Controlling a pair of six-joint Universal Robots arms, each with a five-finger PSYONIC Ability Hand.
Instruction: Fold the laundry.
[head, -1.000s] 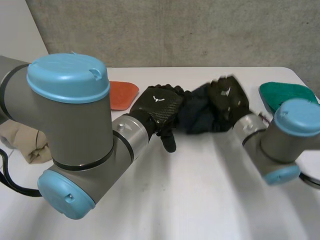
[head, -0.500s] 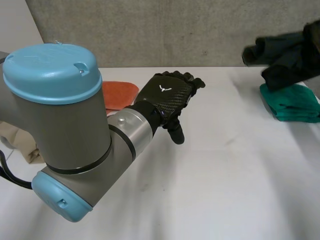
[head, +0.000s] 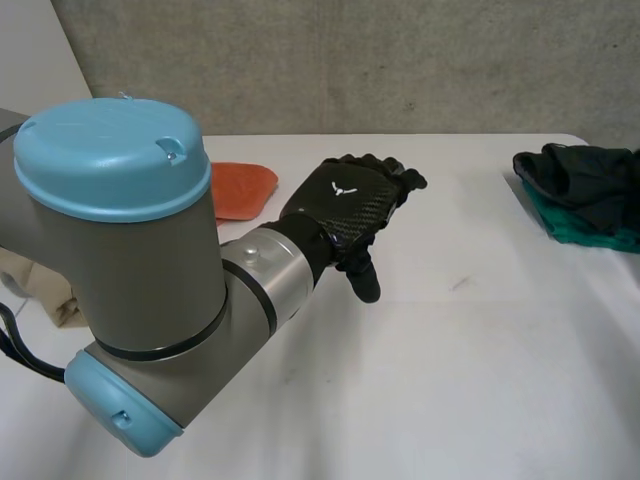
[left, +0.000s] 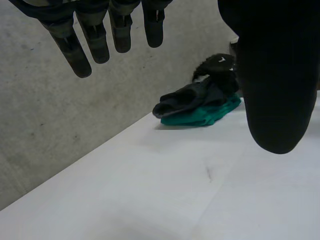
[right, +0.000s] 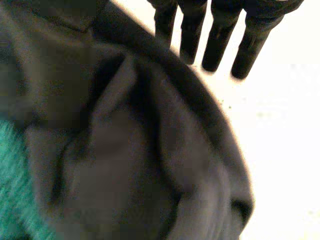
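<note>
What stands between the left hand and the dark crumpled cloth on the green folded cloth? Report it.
Nothing visible. Bare white table lies between the left hand and the dark crumpled cloth, which sits on the green folded cloth at the table's right end. The orange cloth lies on the hand's other side.

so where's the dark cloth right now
In the head view the dark cloth lies at the far right of the table, piled on the green cloth, with the right hand over it.
</note>
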